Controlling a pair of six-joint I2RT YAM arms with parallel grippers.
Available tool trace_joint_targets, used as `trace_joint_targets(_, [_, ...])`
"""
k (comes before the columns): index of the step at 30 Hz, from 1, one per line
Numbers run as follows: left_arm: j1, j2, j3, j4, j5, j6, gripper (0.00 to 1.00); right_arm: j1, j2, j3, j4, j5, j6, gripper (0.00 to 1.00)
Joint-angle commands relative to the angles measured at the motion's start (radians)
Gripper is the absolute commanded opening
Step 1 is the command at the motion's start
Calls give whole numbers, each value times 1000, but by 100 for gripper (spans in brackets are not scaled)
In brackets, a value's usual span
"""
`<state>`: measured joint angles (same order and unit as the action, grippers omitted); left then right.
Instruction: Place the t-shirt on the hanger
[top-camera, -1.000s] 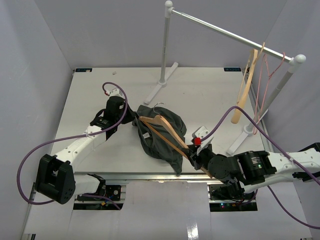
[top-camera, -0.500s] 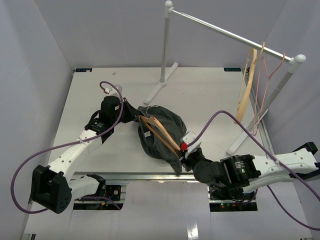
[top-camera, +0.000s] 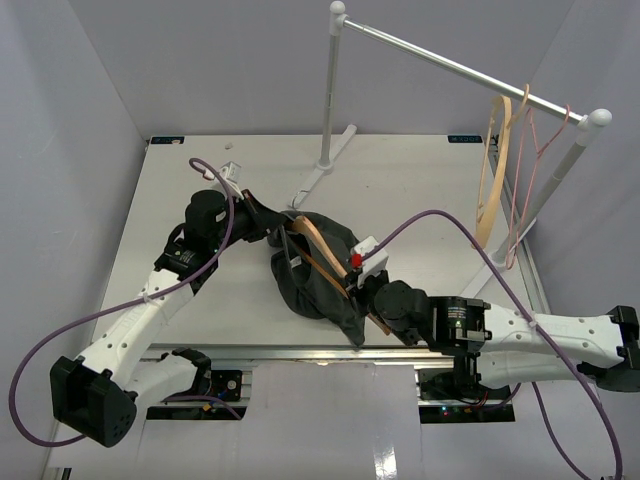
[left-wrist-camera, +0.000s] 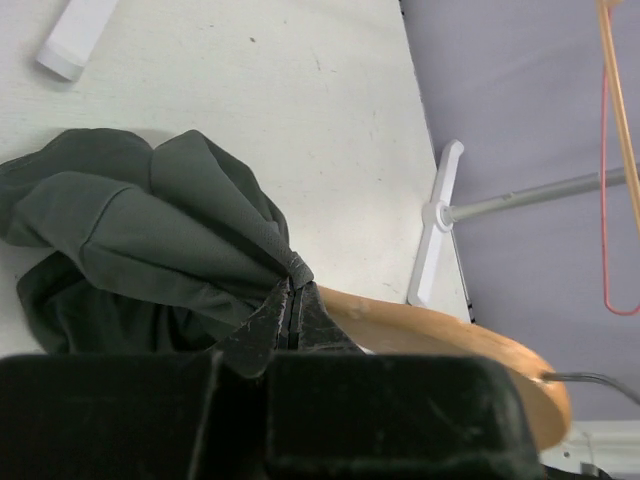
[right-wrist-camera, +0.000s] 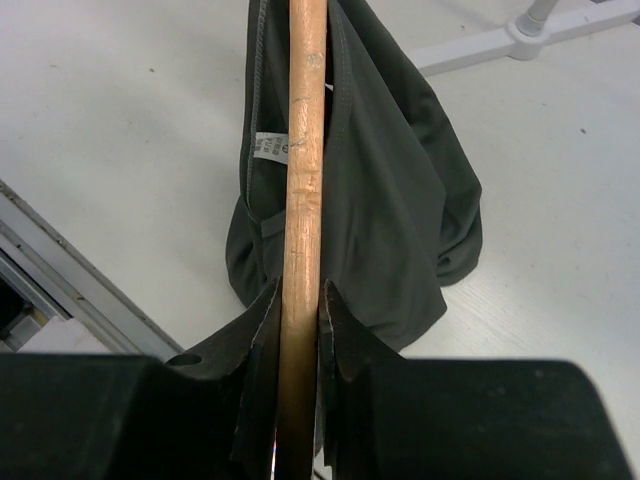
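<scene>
The dark grey-green t-shirt (top-camera: 325, 285) lies bunched in the middle of the table, its white neck label (right-wrist-camera: 268, 147) showing. The tan wooden hanger (top-camera: 312, 250) rests partly inside the bunched fabric. My left gripper (top-camera: 275, 220) is at the shirt's back left edge, shut on a fold of the t-shirt (left-wrist-camera: 150, 225), with the hanger's wooden arm (left-wrist-camera: 440, 335) just beside its jaws (left-wrist-camera: 293, 285). My right gripper (top-camera: 358, 290) comes from the front right and is shut on the hanger's straight bar (right-wrist-camera: 305, 150), which runs over the t-shirt (right-wrist-camera: 390, 200).
A clothes rack stands at the back right, with its feet on the table (top-camera: 325, 165) (top-camera: 488, 270). On its rail hang another wooden hanger (top-camera: 490, 175) and a thin pink one (top-camera: 530, 170). The table's front edge (top-camera: 300, 350) is close in front of the shirt.
My right gripper has carried the hanger left and further into the shirt. My left gripper has moved back and up with the fabric. The wooden hanger on the rail has swung.
</scene>
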<state>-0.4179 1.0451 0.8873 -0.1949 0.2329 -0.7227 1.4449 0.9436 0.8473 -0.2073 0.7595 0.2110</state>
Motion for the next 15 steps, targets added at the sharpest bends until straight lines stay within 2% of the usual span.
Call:
trace_joint_targets(1, [5,-19,44,25,91,-10,0,-49,3,-65,286,-123,-79,8])
trace_joint_targets(9, [5,-41,56,33,147,-5,0,-85,-39,-252,656,-147,-147,8])
trace_joint_targets(15, [5,-75,61,62,186,7,0,-101,-24,-302,801,-141,-158,8])
